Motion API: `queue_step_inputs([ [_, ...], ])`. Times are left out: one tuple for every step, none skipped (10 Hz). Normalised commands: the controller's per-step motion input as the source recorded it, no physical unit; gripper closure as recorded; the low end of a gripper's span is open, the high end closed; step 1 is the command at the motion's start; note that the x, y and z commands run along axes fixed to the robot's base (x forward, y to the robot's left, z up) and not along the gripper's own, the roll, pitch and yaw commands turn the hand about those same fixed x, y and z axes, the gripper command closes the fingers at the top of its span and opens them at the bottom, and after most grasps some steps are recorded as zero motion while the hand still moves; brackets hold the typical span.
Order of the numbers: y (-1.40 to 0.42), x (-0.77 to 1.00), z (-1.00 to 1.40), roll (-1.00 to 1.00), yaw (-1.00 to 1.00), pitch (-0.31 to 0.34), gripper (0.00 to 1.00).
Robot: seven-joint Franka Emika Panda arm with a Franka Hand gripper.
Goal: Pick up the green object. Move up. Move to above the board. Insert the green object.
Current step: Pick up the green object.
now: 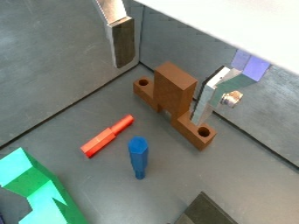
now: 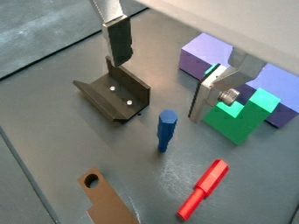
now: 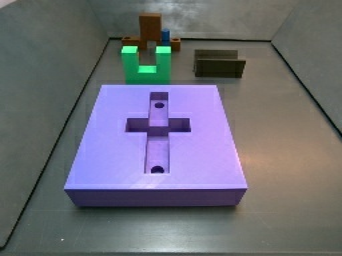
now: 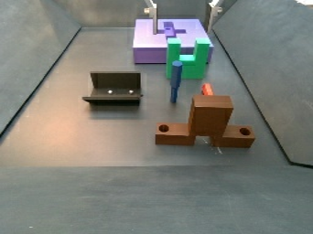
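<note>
The green object [image 4: 188, 57] is sitting upright on the floor right beside the board [image 3: 160, 140], with a blue peg [image 4: 175, 87] close by. The gripper [image 2: 163, 66] is hanging above, jaws spread wide and gripping nothing, so there's open floor around it.

This looks like a lab test box for a robot. The tabletop [image 4: 73, 110] is plain grey, with low grey walls [image 3: 301, 70] all around it. Toy-like blocks sit on it: a big purple board [image 3: 158, 140], a green object [image 3: 144, 62], a brown block [image 4: 208, 123], a blue peg [image 2: 166, 129] and a red peg [image 2: 204, 189]. A dark fixture [image 4: 113, 89] stands there too. The metal claw [image 2: 170, 66] hangs open above them
</note>
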Motion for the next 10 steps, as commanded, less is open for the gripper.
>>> queue_step_inputs([
  [0.0,0.0,0.0,-0.02,0.0,0.0,0.0],
  [-0.43,0.0,-0.24,0.0,-0.13,0.0,0.0],
  [-0.84,0.17,-0.49,0.09,-0.04,0.0,0.0],
  [-1.0,0.16,-0.54,0.13,0.0,-0.05,0.0],
  [-0.95,0.03,-0.48,0.11,0.09,-0.096,0.0],
  [-0.87,0.17,-0.44,0.11,0.1,-0.051,0.0],
  [-0.81,0.05,-0.38,0.11,0.2,-0.057,0.0],
  [-0.71,0.02,-0.12,0.12,0.26,-0.019,0.0],
  [-0.51,0.04,-0.17,0.08,0.13,0.0,0.0],
  [-0.29,0.0,-0.29,0.01,0.0,-0.036,0.0],
])
